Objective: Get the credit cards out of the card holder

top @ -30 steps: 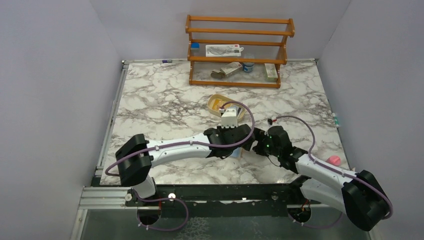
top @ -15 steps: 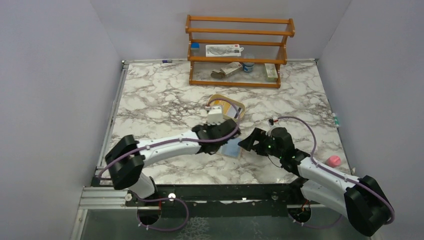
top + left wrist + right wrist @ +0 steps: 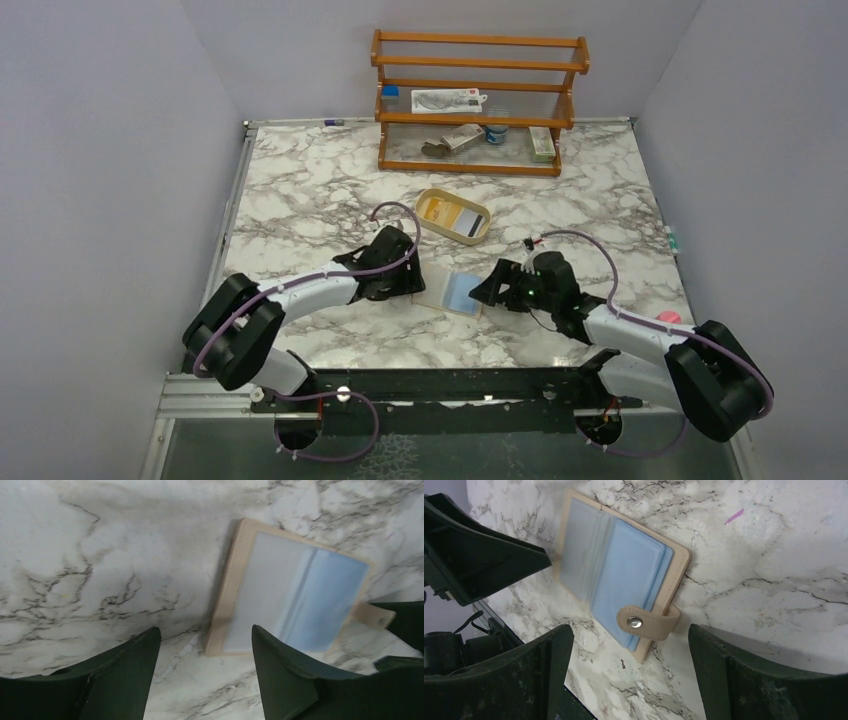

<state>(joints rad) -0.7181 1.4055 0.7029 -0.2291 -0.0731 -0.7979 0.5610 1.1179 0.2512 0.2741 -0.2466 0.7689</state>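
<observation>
- The card holder (image 3: 455, 292) lies open and flat on the marble table (image 3: 320, 190), near the front edge and between the two grippers. It has a tan border, a light blue inner panel and clear plastic sleeves.
- In the right wrist view its tan strap with a metal snap (image 3: 638, 622) folds over the near right edge. Only pale blue shows through the sleeves.
- The credit cards sit in the oval tan tray (image 3: 440, 191), just beyond the holder. The yellow-orange card (image 3: 437, 209) is on the left, and the whitish-grey card (image 3: 468, 221) with its dark band is on the right.
- The left gripper (image 3: 205, 630) has its fingers spread with nothing held, and its tips are just off the holder's left edge.
- The right gripper (image 3: 630, 629) is also spread wide with nothing held, and its tips are at the holder's right edge by the strap.
- Bare marble stretches left of the holder and toward the far side. The wooden rack (image 3: 480, 100) stands well apart against the far wall.
- From above, the arms cover the holder's side edges, so I cannot tell whether either finger touches it.
- A pink object (image 3: 668, 318) near the right edge is partly hidden behind the right arm.
</observation>
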